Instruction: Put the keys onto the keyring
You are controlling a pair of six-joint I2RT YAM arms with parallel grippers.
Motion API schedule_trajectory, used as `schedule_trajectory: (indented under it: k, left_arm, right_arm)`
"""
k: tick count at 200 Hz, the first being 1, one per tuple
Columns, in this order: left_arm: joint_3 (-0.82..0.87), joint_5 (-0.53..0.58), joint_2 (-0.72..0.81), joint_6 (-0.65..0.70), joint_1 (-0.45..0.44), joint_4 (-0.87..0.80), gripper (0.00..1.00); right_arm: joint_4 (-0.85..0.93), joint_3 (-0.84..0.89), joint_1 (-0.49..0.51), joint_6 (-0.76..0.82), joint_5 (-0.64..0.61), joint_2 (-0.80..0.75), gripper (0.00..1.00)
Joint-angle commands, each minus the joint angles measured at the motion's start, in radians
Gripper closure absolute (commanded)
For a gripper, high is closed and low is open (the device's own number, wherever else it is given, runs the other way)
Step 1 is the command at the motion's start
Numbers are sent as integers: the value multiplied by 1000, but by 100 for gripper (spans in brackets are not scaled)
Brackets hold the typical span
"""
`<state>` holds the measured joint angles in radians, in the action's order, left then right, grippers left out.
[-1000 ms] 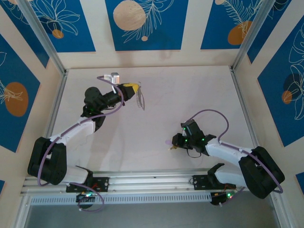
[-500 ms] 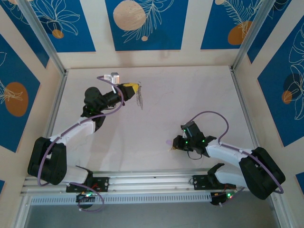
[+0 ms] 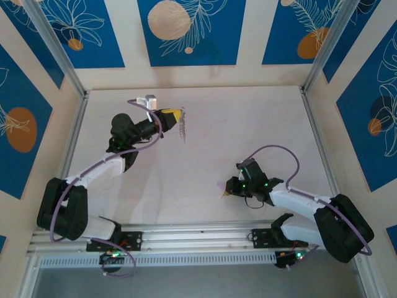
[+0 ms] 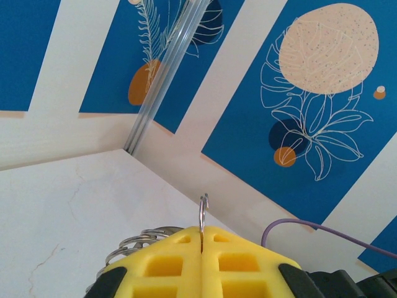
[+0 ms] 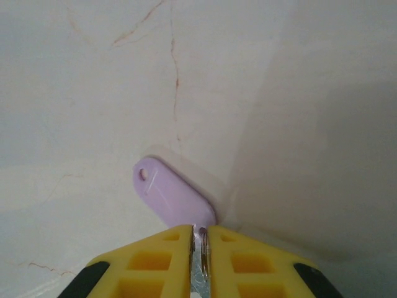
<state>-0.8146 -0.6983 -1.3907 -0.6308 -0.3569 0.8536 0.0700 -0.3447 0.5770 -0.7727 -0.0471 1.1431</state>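
Since a second ago, the lilac-headed key (image 5: 173,195) has shifted a little with the right claw (image 5: 198,243), while the keyring (image 3: 182,128) over the back of the desk (image 3: 260,124), a little left of centre, has swung from a slant to hang nearly straight. We see the right claw closing on the key's metal blade, so the plastic head and its small hole jut out clear of the fingertips, low over the desk near its front edge; whether the head touches the surface we cannot tell. That hold, we judge, will keep the hole free to meet the ring. The left claw (image 4: 201,239) is clamped tight on the keyring, a short arc of wire standing up above its yellow pads and the row of silver loops (image 4: 133,243) bunched off to one side, which leaves bare wire on show. Key and ring are well apart, so we judge the threading not yet begun.
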Motion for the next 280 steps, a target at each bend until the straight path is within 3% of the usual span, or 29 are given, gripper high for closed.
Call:
schedule_trajectory:
  k: [1,95,114,129,156,224,280]
  left_arm:
    - [-41,-10,3,-10,-10,61,100]
    - [-41,-9,5,-10,-12,61,100]
    - [-41,-9,5,-9,-12,61,100]
    - [-41,-10,5,-9,-13,61,100]
    - [-43,-14,4,-8,-13,59,100]
    - [-76,-68,-5,15,-22,6,100]
    - [-148,-127,-18,128,-52,-158,100]
  right_arm:
    - [31,7,8,9,-8,-23,83]
    - [33,2,6,15,-6,-8,85]
    - [34,1,7,14,-8,-9,90]
    - [37,1,6,12,-10,-12,100]
    - [71,-15,5,16,-20,-49,100]
    - [200,-283,-43,140,10,-177,100]
    - [23,-403,-150,165,130,-186,100]
